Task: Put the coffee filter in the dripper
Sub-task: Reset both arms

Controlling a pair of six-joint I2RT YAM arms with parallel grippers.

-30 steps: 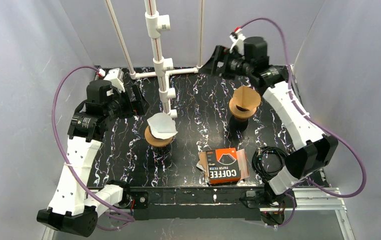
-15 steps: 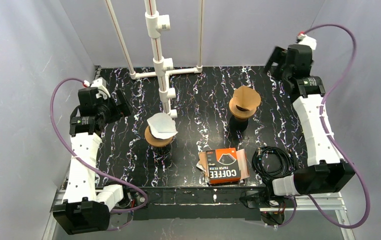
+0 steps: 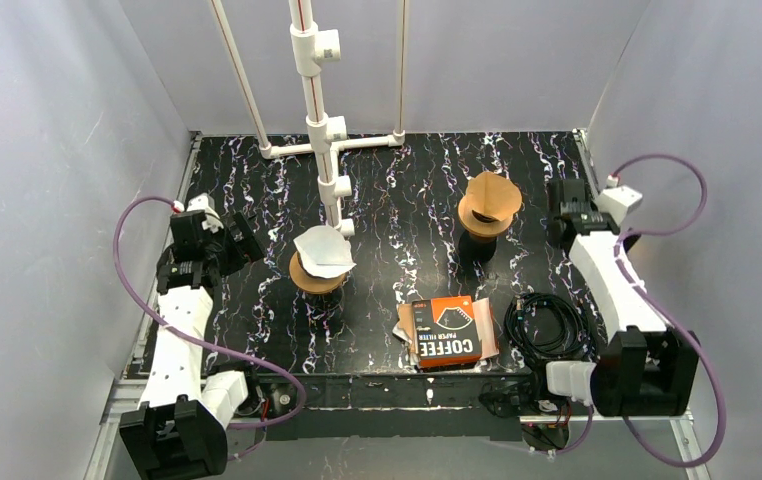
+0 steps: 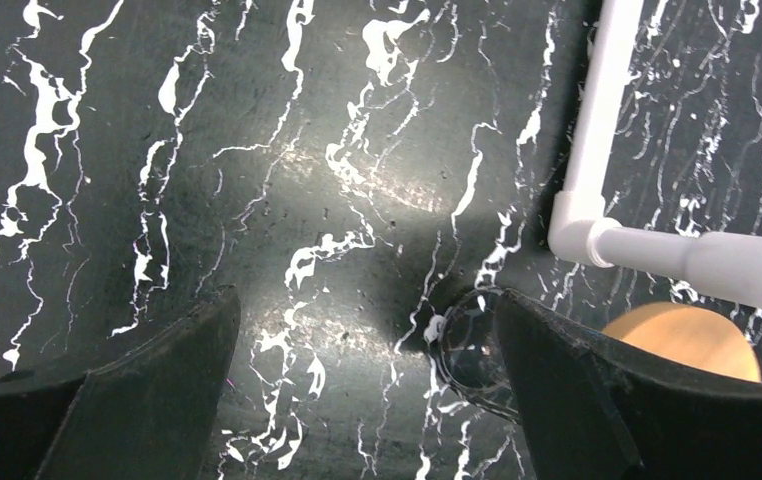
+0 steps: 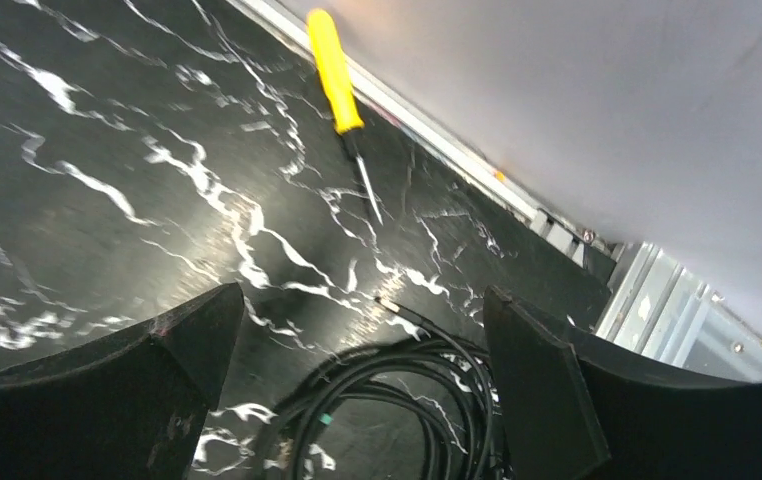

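Shows white coffee filter (image 3: 324, 250) seated in dripper (image 3: 315, 280). Left gripper (image 4: 367, 335) and right gripper (image 5: 357, 330) flank dripper well apart, jaws wide, empty. Seems finished; calls only for checking seating.

glossy marbled table (image 3: 407, 200), seemingly paper filter (image 3: 323, 250)

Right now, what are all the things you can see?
Left dripper: one, brown, mid-table.
Right dripper: one, brown, mid-table.
White filter: one, white, on left dripper.
Brown filter: one, brown, in right dripper.
Filter box: one, orange and black, front middle.
Cable: one, black, right of box.
Screwdriver: one, yellow handle, by the wall.
Pipe frame: one, white, back of table.
Left claw: one, black, open, left side.
Right claw: one, black, open, right side.
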